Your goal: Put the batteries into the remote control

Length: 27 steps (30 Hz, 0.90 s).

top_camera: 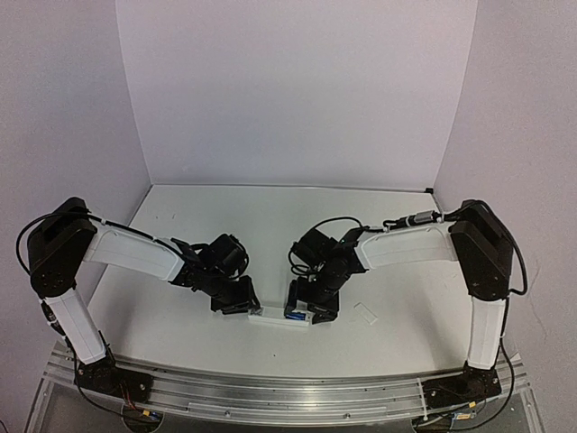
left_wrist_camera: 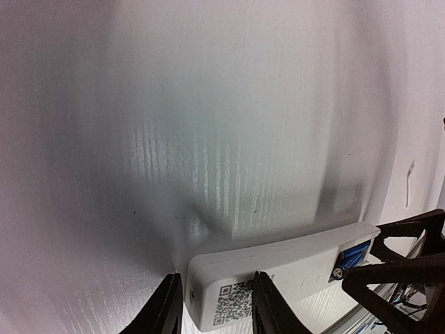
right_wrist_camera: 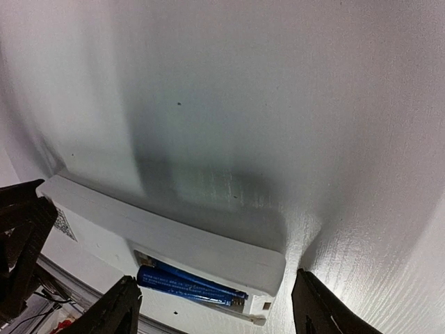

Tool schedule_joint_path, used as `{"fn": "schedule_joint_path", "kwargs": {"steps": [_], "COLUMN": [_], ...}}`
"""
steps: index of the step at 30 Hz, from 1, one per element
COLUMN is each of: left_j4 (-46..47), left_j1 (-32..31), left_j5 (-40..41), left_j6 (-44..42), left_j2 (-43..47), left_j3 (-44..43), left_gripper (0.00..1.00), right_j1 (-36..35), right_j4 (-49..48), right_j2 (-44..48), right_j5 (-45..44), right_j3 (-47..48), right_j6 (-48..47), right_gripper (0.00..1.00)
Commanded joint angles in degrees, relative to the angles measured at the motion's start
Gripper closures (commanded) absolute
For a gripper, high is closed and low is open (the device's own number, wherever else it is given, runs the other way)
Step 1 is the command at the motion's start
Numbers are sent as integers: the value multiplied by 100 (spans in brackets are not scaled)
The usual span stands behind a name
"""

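Note:
The white remote control (top_camera: 270, 317) lies back-up near the table's front edge, its battery bay open at the right end. Two blue batteries (right_wrist_camera: 184, 284) lie side by side inside the bay; they also show in the top view (top_camera: 293, 313) and the left wrist view (left_wrist_camera: 353, 254). My left gripper (left_wrist_camera: 217, 299) stands narrow on the remote's left end (left_wrist_camera: 292, 261), one finger at the end face and one on the QR-coded back. My right gripper (right_wrist_camera: 217, 299) is wide open and empty, straddling the remote's battery end (right_wrist_camera: 174, 240).
A small flat white cover piece (top_camera: 365, 314) lies on the table just right of my right gripper (top_camera: 306, 309). A metal rail (top_camera: 288, 388) runs along the front edge below the remote. White walls close the back and sides.

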<state>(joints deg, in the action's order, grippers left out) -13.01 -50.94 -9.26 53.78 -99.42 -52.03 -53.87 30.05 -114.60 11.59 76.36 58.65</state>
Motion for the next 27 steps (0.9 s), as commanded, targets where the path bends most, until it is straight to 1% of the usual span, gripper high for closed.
{"fn": "schedule_joint_path", "kwargs": {"steps": [1, 8, 14, 20, 27], "left_j4": [-124, -169, -191, -194, -207], "left_j1": [2, -1, 0, 2, 2], "left_j5": [145, 137, 143, 144, 143], "left_j6": [-110, -159, -184, -184, -191], "left_j2": [-57, -80, -112, -131, -185], "left_j3": [82, 47, 18, 2, -20], "left_gripper": [66, 66, 66, 66, 66], "right_j1": [-46, -46, -48, -52, -55], "right_j4": [-19, -52, -52, -53, -110], "right_j2": [-117, -161, -202, -224, -199], "right_j5": [-22, -32, 19, 117, 143], "right_j3": [261, 344, 306, 181, -58], "right_j6": [95, 111, 156, 140, -55], "right_gripper": [28, 29, 34, 45, 50]}}
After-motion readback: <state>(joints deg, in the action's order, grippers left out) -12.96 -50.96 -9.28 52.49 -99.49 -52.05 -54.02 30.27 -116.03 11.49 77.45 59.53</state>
